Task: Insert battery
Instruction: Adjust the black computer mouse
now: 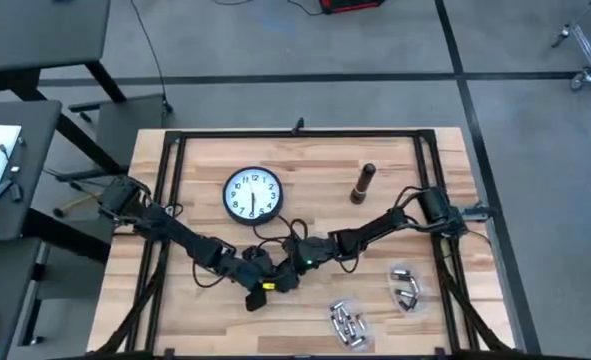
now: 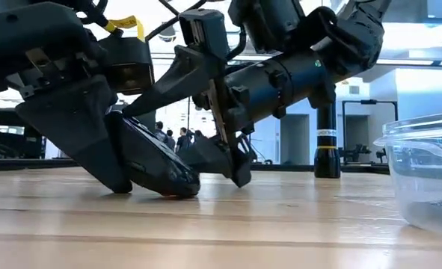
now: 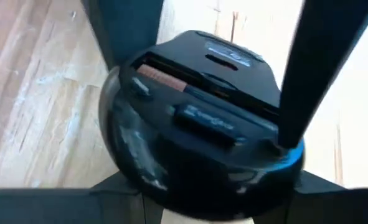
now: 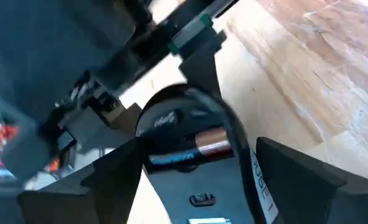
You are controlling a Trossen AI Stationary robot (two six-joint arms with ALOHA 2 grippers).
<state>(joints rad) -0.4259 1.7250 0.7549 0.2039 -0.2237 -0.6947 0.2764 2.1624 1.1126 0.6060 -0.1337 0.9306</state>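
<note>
Wooden table (image 1: pixel 305 165), black frame around its edges.

Computer mouse (image 2: pixel 149 161), black, underside up, tilted, one edge resting on the table near its front centre. Battery bay open; a battery (image 4: pixel 202 144) with a copper-coloured end lies in the bay.

Left gripper (image 1: pixel 258 283): low over the front centre of the table, fingers (image 3: pixel 311 68) clamped on the mouse from either side.

Right gripper (image 1: pixel 297 262): just right of the left gripper, meeting it at the mouse, fingers (image 4: pixel 299 180) apart on either side of the battery bay; whether they touch the battery cannot be told.

Wall clock (image 1: pixel 252 193), white face, flat on the table, far of the grippers and left of centre.

Flashlight (image 1: pixel 363 183), dark, standing upright, right of the clock.

Batteries, silver, in a clear plastic container near the front edge, right of the grippers.

Clear plastic container (image 1: pixel 406 286), further right, holding more batteries.
</note>
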